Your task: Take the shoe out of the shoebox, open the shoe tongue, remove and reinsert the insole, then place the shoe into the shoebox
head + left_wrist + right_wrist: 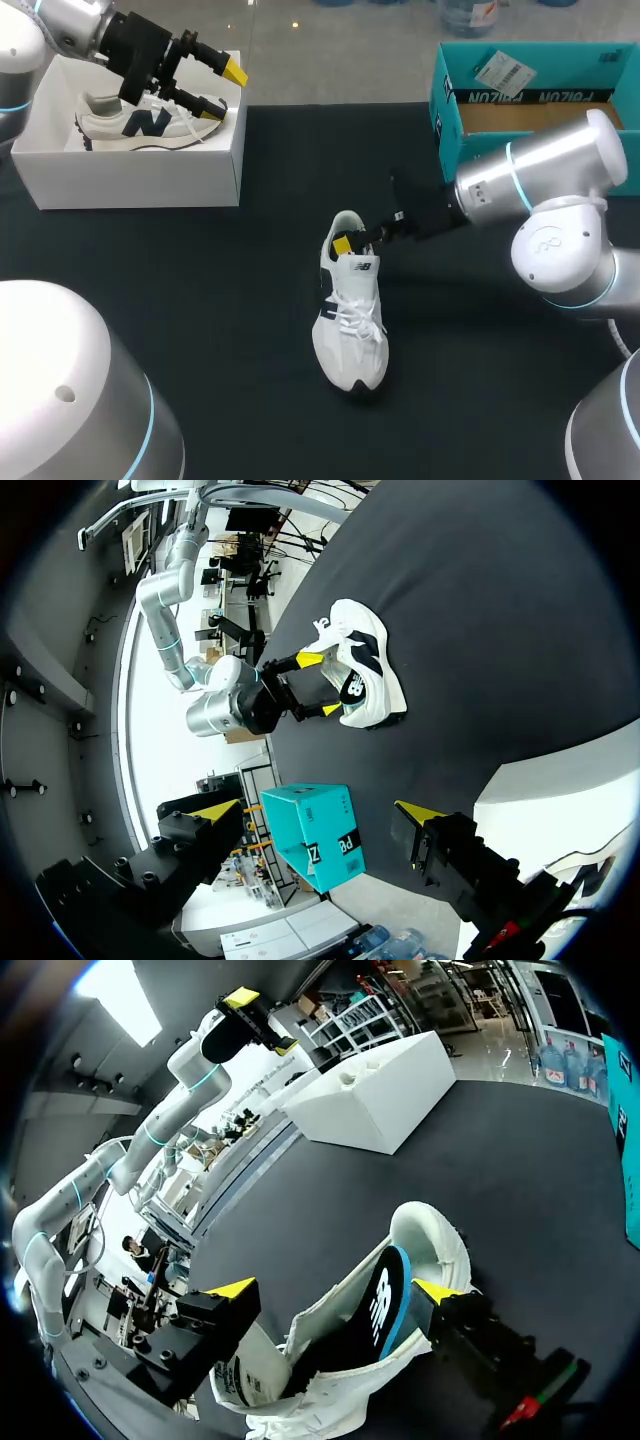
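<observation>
A white shoe (350, 310) with dark trim lies on the black table, toe toward the front edge. My right gripper (352, 238) hovers at its heel opening. In the right wrist view the right gripper (335, 1290) is open, its fingers standing wide on either side of the shoe (330, 1380). A black insole (385, 1305) with a blue edge sits tilted in the opening. A second shoe (150, 125) rests in the white shoebox (130, 175) at the back left. My left gripper (215, 85) hangs open above that box, holding nothing.
A teal cardboard box (530, 100) stands open at the back right, just behind my right arm (540, 170). The left wrist view shows the shoe (365, 670) and the teal box (320, 840) from afar.
</observation>
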Robot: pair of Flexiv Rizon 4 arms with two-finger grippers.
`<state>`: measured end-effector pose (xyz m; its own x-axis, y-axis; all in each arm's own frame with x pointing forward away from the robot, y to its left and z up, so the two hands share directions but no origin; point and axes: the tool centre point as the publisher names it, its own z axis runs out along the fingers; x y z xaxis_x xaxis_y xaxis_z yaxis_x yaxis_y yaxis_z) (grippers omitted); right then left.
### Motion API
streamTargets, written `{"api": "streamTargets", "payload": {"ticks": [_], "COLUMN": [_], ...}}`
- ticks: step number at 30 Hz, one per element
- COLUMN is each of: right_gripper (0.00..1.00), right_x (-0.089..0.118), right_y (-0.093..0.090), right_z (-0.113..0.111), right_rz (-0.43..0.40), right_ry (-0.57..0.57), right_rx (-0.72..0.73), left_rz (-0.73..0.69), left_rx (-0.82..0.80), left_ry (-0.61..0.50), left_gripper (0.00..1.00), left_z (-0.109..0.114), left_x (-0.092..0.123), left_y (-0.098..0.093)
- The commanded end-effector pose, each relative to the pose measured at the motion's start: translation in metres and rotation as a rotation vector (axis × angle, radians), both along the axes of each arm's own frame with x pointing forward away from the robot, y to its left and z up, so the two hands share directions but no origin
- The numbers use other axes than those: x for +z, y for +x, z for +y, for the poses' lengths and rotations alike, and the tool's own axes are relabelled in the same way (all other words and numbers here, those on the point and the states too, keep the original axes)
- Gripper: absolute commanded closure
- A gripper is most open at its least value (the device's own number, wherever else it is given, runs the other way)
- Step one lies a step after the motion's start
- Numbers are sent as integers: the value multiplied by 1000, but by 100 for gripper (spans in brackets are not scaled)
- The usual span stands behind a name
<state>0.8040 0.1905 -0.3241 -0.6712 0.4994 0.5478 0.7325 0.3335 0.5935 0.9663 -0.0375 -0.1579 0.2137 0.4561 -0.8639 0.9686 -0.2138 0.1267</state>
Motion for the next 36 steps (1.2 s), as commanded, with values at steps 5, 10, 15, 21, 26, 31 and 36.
{"api": "streamTargets", "payload": {"ticks": [5,10,15,21,26,31,36], "right_gripper": [0,0,0,51,100,100,100], "right_x": [5,18,30,40,46,52,54], "right_y": [2,6,17,34,41,43,43], "right_z": [2,-2,-11,-12,-11,-10,-11], "right_rz": [-4,30,113,187,256,277,261], "right_ry": [-15,-35,1,6,-71,-156,-162], "right_rx": [-1,-51,-127,-218,-343,-437,-442], "left_rz": [0,0,0,0,0,0,0], "left_rx": [-3,-3,-3,-3,-3,-3,-3], "left_ry": [3,3,3,3,3,3,3], "left_gripper": [0,0,0,0,0,0,0], "left_z": [0,0,0,0,0,0,0], "left_x": [0,0,0,0,0,0,0], "left_y": [1,1,1,1,1,1,1]}}
